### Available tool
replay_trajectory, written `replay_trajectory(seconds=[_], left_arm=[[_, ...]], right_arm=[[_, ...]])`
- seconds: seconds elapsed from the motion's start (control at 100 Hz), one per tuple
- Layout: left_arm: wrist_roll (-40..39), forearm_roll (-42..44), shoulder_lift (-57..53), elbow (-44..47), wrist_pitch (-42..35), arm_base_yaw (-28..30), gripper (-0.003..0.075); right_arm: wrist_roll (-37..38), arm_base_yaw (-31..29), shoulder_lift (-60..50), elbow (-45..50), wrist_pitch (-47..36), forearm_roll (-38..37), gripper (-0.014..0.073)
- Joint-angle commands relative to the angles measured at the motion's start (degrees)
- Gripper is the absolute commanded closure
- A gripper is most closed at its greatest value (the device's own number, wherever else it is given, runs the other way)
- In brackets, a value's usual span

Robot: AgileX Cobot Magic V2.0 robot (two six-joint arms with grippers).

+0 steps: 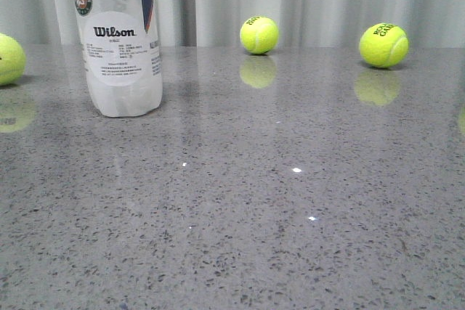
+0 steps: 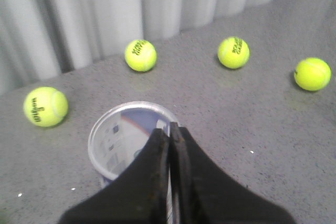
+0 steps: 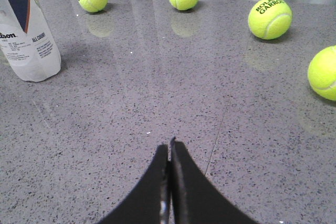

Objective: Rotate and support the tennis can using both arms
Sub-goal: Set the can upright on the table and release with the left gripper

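Note:
The tennis can (image 1: 123, 56) stands upright at the left of the grey table, Wilson label facing the front camera, its top above the frame. The left wrist view looks down into its open silver rim (image 2: 118, 135). My left gripper (image 2: 169, 127) is at the rim's edge, one finger over the inside and one at the outside, shut on the wall. My right gripper (image 3: 169, 145) is shut and empty, low over bare table, well away from the can (image 3: 29, 35). Neither gripper shows in the front view.
Yellow-green tennis balls lie along the back by the grey curtain: one at the left edge (image 1: 7, 58), one in the middle (image 1: 259, 35), one at the right (image 1: 383, 45). A further ball (image 3: 323, 73) lies at the far right. The speckled table (image 1: 290, 215) is glossy.

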Motion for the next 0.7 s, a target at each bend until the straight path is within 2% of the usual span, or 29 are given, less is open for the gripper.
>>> replay_trajectory(seconds=[0.0, 0.12, 0.31, 0.43, 0.69], left_arm=[[0.2, -0.4, -6.8, 4.9, -10.3, -0.5, 0.0741], [0.2, -0.4, -13.6, 13.2, -15.6, -0.5, 0.0741], [0.2, -0.4, -22.8, 24.7, -17.2, -0.5, 0.0741], [0.2, -0.4, -27.7, 30.3, -17.4, -0.5, 0.0741], [0.2, 1.8, -35.7, 40.4, -24.6, -0.2, 0.0741]], right_arm=[[-0.3, -0.3, 0.3, -1.2, -4.2, 0.7, 0.0650], [-0.3, -0.3, 0.3, -1.2, -4.2, 0.7, 0.0650], [-0.3, -0.3, 0.3, -1.2, -4.2, 0.7, 0.0650], [-0.3, -0.3, 0.3, -1.2, -4.2, 0.7, 0.0650], [-0.3, -0.3, 0.3, -1.2, -4.2, 0.7, 0.0650]])
